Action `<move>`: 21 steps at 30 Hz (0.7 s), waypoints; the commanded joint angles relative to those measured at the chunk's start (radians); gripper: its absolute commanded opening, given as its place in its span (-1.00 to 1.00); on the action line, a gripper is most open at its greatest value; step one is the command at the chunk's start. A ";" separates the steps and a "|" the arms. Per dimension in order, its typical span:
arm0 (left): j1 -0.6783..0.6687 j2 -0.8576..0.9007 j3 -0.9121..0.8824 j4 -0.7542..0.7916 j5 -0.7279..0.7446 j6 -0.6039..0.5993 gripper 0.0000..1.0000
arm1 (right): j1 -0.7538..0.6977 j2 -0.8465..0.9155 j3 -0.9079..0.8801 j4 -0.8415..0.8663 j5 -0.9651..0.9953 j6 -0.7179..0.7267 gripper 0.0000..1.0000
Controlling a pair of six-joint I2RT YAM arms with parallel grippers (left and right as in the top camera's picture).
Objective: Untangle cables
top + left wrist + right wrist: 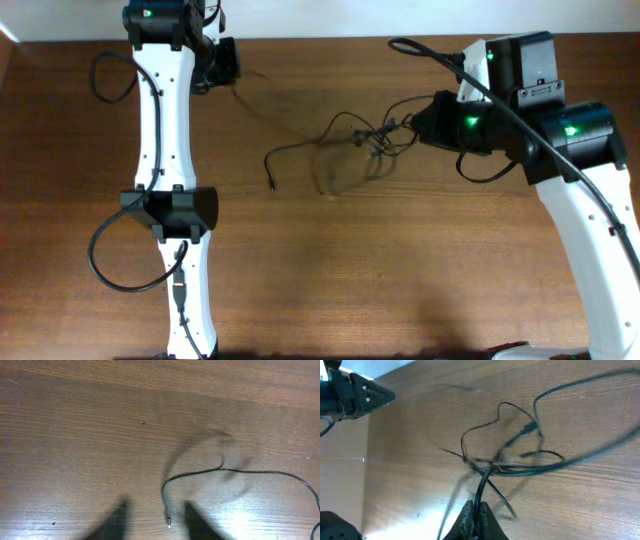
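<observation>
The cables (375,140) are thin black cords knotted in a small tangle right of the table's middle. One loose strand runs left and ends in a plug (272,186). My right gripper (412,122) is at the tangle's right side. In the right wrist view it (476,508) is shut on one black cord that leads up to the knot (485,465), which hangs a little above the wood. My left gripper (232,62) is at the far left, apart from the tangle. In the left wrist view its blurred fingers (155,504) are open and empty, with the plug end (169,521) lying on the table beyond them.
The table (330,260) is brown wood. The thicker black arm cables loop beside the left arm (105,255) and over the right arm (520,125). The left arm's body (350,395) shows at the top left of the right wrist view.
</observation>
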 commanded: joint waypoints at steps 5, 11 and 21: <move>0.006 -0.086 0.085 0.005 0.221 0.183 0.50 | 0.005 -0.012 0.002 -0.012 -0.030 -0.011 -0.92; -0.015 -0.139 0.074 -0.001 0.548 0.300 0.50 | 0.006 -0.011 0.002 -0.027 -0.030 -0.011 -0.92; -0.303 -0.139 -0.246 0.072 0.698 0.421 0.24 | 0.005 0.029 0.002 -0.024 -0.030 0.035 -0.92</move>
